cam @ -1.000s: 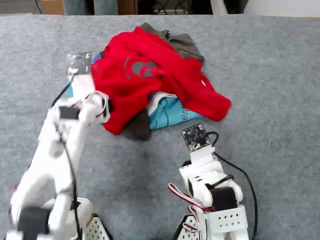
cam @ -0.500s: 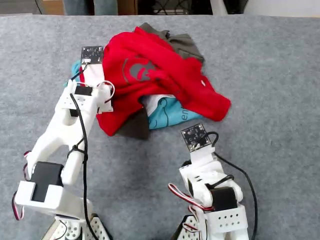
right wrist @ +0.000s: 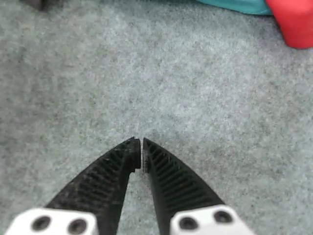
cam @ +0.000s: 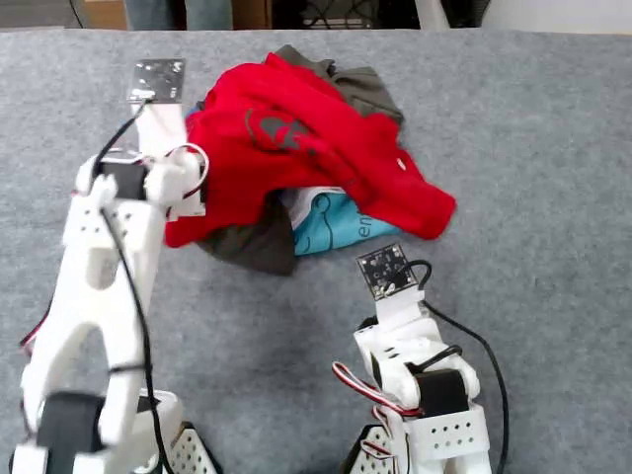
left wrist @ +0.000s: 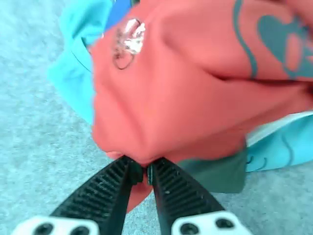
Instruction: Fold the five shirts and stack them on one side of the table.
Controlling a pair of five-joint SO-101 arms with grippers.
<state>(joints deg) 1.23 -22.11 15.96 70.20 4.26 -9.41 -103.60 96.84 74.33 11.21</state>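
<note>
**Left claw on red shirt hem, right claw idle**

Shirts are unfolded, heaped in one pile on the grey table, out in front of both arms and toward the far edge. The red shirt lies on top, crumpled over the rest, grey print facing up. A turquoise shirt pokes out beneath it on the near side. A dark shirt pokes out next to that, under the red shirt's near-left corner. More dark cloth shows at the pile's far edge; cannot tell if it is the same garment.

The left gripper is clenched on a fold of the red shirt's edge at the pile's left side, with red cloth bunched between the jaws. Its wrist camera also catches turquoise fabric past the red.

The right gripper is pressed closed with nothing in it, tips together over bare table. It sits near the pile's near edge, apart from the cloth
</note>
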